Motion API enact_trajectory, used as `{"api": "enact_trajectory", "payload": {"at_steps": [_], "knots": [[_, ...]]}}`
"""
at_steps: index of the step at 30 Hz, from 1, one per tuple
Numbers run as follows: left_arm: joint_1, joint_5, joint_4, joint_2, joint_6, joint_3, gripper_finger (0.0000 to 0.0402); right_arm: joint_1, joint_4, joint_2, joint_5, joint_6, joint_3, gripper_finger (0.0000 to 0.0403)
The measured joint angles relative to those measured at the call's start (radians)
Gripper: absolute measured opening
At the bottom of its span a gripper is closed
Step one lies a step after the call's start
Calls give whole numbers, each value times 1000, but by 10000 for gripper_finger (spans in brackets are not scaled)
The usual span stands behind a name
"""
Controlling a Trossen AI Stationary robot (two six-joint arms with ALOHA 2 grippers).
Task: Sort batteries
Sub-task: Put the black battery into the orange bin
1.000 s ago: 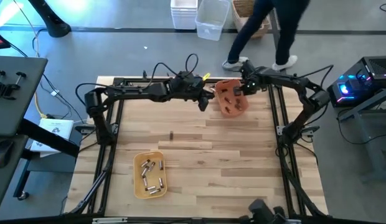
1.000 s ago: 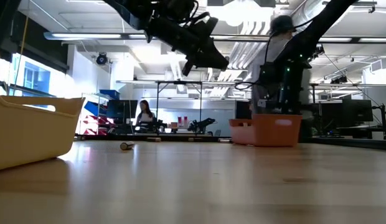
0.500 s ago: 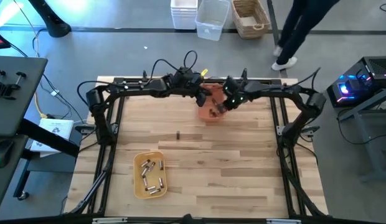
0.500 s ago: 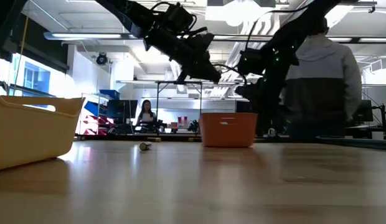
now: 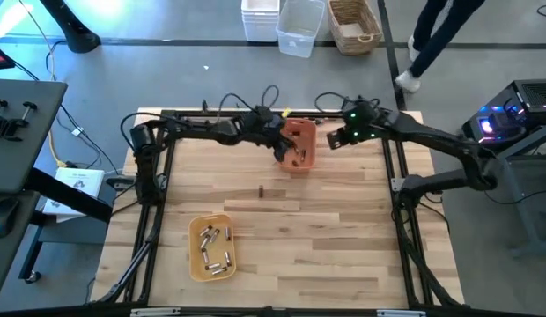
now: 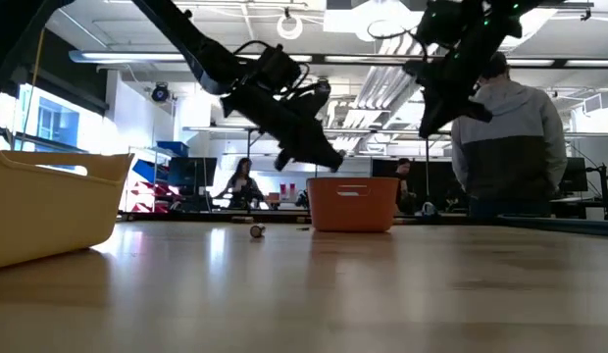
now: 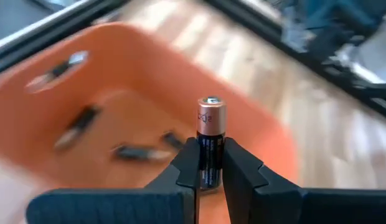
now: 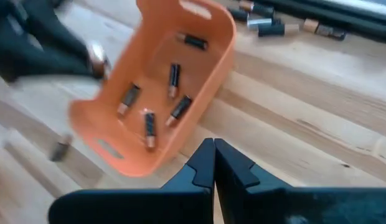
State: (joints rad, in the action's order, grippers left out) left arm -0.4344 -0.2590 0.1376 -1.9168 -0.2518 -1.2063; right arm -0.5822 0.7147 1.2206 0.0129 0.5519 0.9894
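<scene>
Left gripper (image 7: 210, 163) clamps one battery (image 7: 211, 140) upright, copper end up, long axis along the fingers, over the orange tray (image 5: 299, 145) at upper centre. Right gripper (image 8: 214, 163) is closed, empty, just beside the tray.

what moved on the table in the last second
The orange tray slid left from the back right toward the middle. The right tool let go of it and drew back, shut. A loose battery rolled right. The left tool holds its battery; the yellow tray stayed.
</scene>
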Motion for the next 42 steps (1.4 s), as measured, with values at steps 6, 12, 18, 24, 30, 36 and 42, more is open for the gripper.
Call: {"api": "enact_trajectory", "payload": {"at_steps": [6, 12, 18, 24, 30, 36, 42], "knots": [[53, 21, 26, -68, -15, -43, 51, -15, -1, -32, 22, 28, 0, 0], [44, 4, -72, -46, -5, -86, 127, -6, -27, -23, 37, 27, 0, 0], [6, -5, -240, 7, 21, -140, 199, -16, -84, -23, 103, 20, 0, 0], [21, -133, -540, 90, 107, -135, 226, 40, -138, -23, 232, 20, 0, 0], [137, -163, -480, 265, 91, 29, 227, 189, -100, -23, 203, 76, 0, 0], [285, 144, -447, 296, 337, 182, 227, 318, 4, -25, 123, 186, 0, 0], [347, 182, -451, 237, 341, 167, 227, 455, 4, 51, 152, 450, -12, 0]]}}
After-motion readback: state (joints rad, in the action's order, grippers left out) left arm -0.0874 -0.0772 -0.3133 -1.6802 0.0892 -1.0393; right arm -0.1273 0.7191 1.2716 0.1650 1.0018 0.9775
